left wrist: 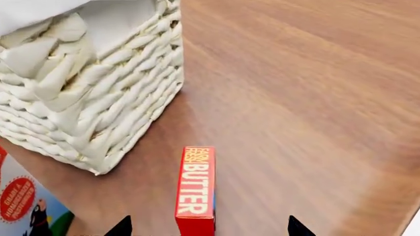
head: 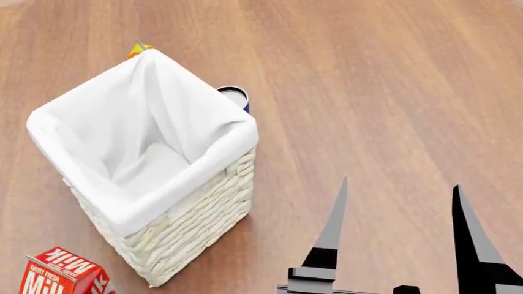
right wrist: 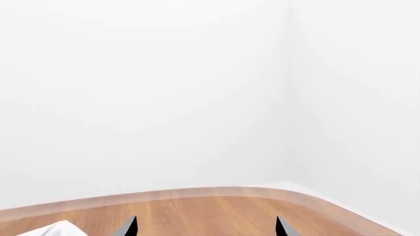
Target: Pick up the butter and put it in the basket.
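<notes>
The butter, a small red carton with yellow lettering, lies on the wooden table just beyond the near corner of the basket. My left gripper is open, its two black fingertips wide apart on either side of the butter's near end and not touching it. In the head view the butter is out of sight. There the cream woven basket with its white liner stands at the left. My right gripper is open to the basket's right, with nothing between its fingers. In its own view the right gripper faces the far table edge.
A red milk carton stands by the basket's near-left side and also shows as the milk carton in the left wrist view. A can and an orange tip peek from behind the basket. Bare wood table stretches to the right.
</notes>
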